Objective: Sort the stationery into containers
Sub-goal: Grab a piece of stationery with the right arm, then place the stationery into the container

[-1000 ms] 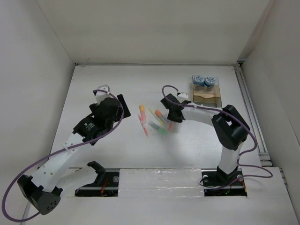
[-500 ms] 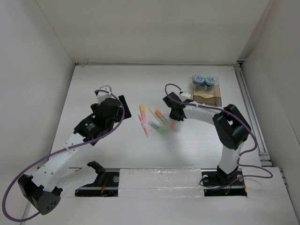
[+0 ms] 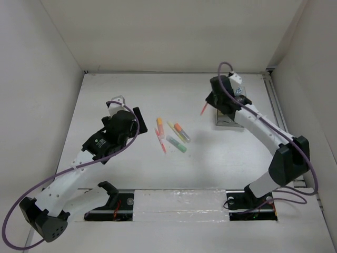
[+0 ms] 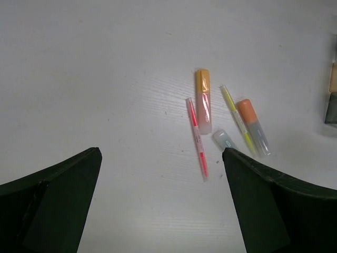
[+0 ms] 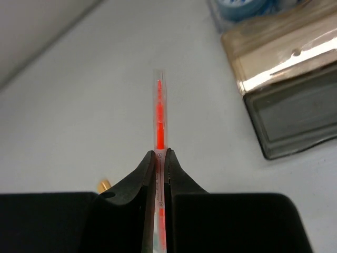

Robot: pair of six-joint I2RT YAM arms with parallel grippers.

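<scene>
Right end effector (image 5: 161,154) clamped on red pen (image 5: 159,113), long axis straight out past the fingertips; organizer box (image 5: 295,116) lies just right of its tip, right arm nearer; left end effector (image 4: 161,153) spread apart.

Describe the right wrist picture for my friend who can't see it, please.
The claw pinches a thin orange-red pen that points straight ahead over the white table. To the upper right sits the clear organizer box, with a blue tub just peeking in at the top edge.
</scene>
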